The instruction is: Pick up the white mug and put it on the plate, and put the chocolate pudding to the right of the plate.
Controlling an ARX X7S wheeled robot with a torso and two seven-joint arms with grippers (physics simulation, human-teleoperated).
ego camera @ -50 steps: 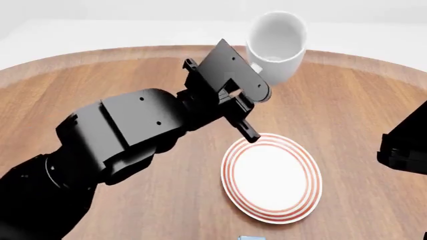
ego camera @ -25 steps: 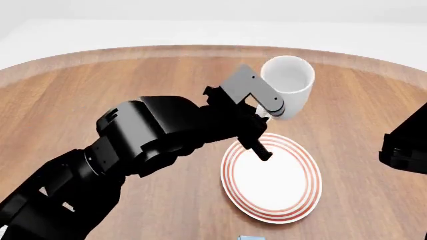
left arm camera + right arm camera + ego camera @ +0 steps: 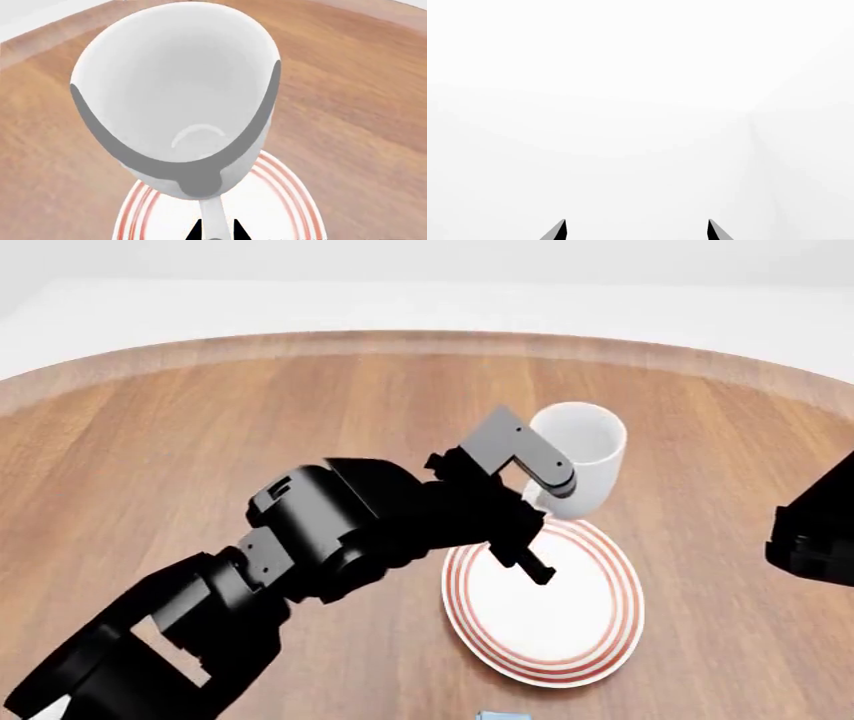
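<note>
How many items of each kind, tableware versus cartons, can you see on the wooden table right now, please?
Mugs: 1, the white mug, held by the left tool above the plate's far edge.
Plates: 1, the plate, red-ringed.
Cartons: 1, a blue sliver at the head view's bottom edge, too cropped to identify.
Total: 3.

The plain glossy white ceramic mug [image 3: 582, 457] hangs upright above the far rim of the round white plate with concentric red rings [image 3: 546, 597], its handle [image 3: 215, 217] pinched; the pudding is barely visible
</note>
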